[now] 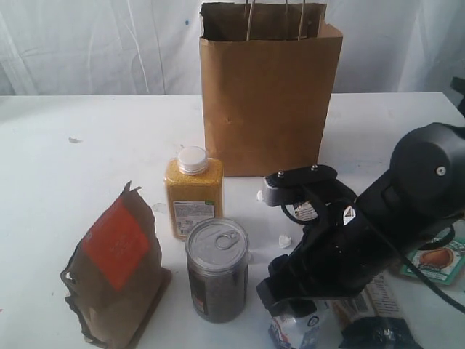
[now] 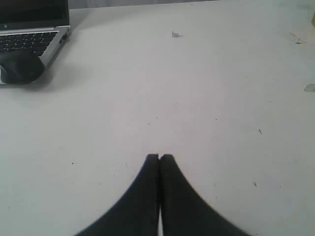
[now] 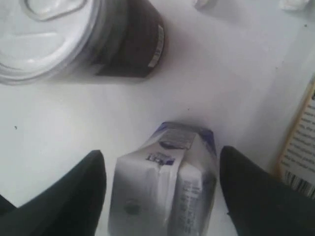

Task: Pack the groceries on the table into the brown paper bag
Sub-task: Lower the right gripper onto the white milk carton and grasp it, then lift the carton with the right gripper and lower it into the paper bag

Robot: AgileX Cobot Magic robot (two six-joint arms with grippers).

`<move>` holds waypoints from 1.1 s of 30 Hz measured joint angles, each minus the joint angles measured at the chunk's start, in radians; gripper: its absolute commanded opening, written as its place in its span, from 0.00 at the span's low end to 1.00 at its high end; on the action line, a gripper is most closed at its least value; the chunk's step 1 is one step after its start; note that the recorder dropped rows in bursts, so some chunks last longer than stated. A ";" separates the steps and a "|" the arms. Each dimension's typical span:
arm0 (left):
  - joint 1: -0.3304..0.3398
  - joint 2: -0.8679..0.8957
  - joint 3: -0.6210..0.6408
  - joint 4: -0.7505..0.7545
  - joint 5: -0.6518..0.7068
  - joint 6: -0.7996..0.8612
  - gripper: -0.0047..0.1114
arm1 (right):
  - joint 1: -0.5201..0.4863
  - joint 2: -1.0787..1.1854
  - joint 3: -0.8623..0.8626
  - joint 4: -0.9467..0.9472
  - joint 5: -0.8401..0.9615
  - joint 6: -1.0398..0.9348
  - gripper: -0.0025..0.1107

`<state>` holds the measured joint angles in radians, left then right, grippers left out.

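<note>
1 bag (image 1: 269, 102), 1 bottle (image 1: 193, 193), 1 can (image 1: 216, 273), 1 pouch (image 1: 116, 280), 1 carton (image 3: 165, 182)

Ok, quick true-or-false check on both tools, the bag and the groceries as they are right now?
1. The right tool stands open with the small white carton between its fingers. True.
2. The left tool holds the silver pull-tab can. False: it is shut on nothing over bare table; the can stands on its own.
3. The brown paper bag lies flat on its side. False: it stands upright, mouth open.
4. The yellow-grain bottle stands between the bag and the can. True.
</note>
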<state>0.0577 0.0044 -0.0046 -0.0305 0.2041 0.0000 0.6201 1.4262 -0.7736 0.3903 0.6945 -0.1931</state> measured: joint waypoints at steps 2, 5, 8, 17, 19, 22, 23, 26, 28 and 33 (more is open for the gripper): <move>0.000 0.000 0.000 0.000 0.000 0.000 0.04 | 0.000 0.015 0.004 0.000 0.000 0.000 0.56; 0.000 0.000 0.000 0.000 0.000 0.000 0.04 | 0.000 0.032 0.008 0.000 -0.001 0.000 0.56; 0.000 0.000 0.000 0.000 0.000 0.000 0.04 | 0.000 0.044 0.008 0.000 -0.002 0.000 0.53; 0.000 0.000 0.000 0.000 0.000 0.000 0.04 | 0.000 0.048 0.008 -0.016 -0.014 0.000 0.28; 0.000 0.000 0.000 0.000 0.000 0.000 0.04 | 0.000 0.051 0.008 -0.034 -0.035 0.000 0.25; 0.000 0.000 0.000 0.000 0.000 0.000 0.04 | 0.000 0.052 0.008 -0.053 -0.063 0.000 0.23; 0.000 0.000 0.000 0.000 0.000 0.000 0.04 | 0.000 0.052 0.008 -0.058 -0.069 0.000 0.23; 0.000 0.000 0.000 0.000 0.000 0.000 0.04 | 0.000 0.052 0.009 -0.060 -0.074 0.000 0.23; 0.000 0.000 0.000 0.000 0.000 0.000 0.04 | 0.000 0.052 0.009 -0.060 -0.074 0.004 0.23; 0.000 0.000 0.000 0.000 0.000 0.000 0.04 | 0.000 -0.005 -0.005 -0.060 -0.044 0.050 0.23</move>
<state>0.0577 0.0044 -0.0046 -0.0305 0.2041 0.0000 0.6201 1.4212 -0.7786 0.3302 0.6506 -0.1435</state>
